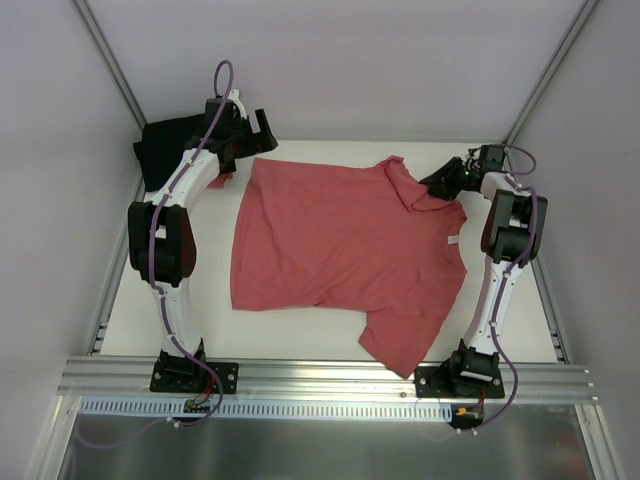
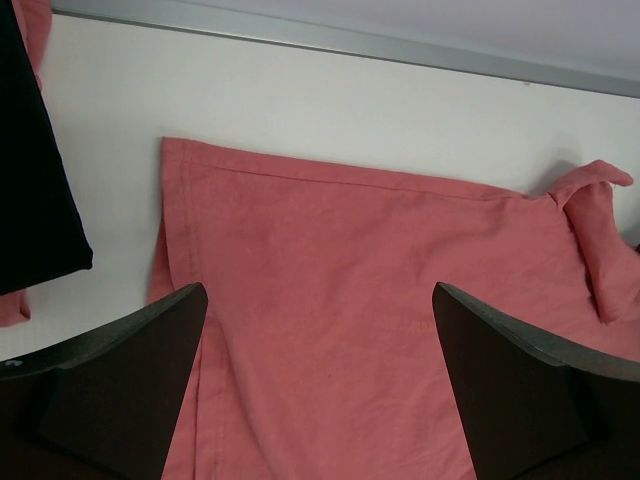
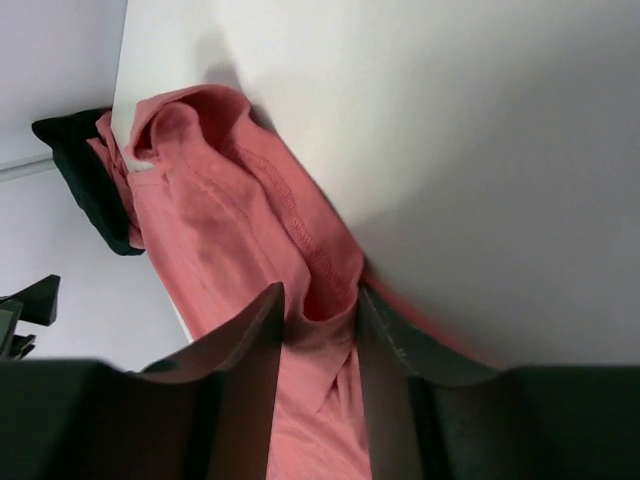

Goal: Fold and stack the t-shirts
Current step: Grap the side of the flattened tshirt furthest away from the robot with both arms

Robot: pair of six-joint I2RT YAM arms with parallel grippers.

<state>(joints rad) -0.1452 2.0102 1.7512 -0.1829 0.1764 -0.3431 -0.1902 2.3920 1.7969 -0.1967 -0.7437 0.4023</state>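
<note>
Three t-shirts in play: one coral-red t-shirt (image 1: 340,250) spread nearly flat across the middle of the surface (image 1: 300,335), one black t-shirt (image 1: 165,155) bunched in the far-left corner, and another red one under it. Over on the far right the right hand (image 3: 318,320) is pinched on a ridge of red cloth by the rumpled sleeve, while the left hand (image 2: 320,290) hovers, fingers wide apart and holding nothing, over the far-left hem corner. First fold of the spread red one, I'd say, and next the left must bite that corner so both lift evenly.

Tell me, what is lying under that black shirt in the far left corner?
A strip of coral-red cloth peeks out from under the edge of the black shirt, probably part of another coral-red shirt. The white table shows around it. Whatever else lies beneath is covered.
</note>
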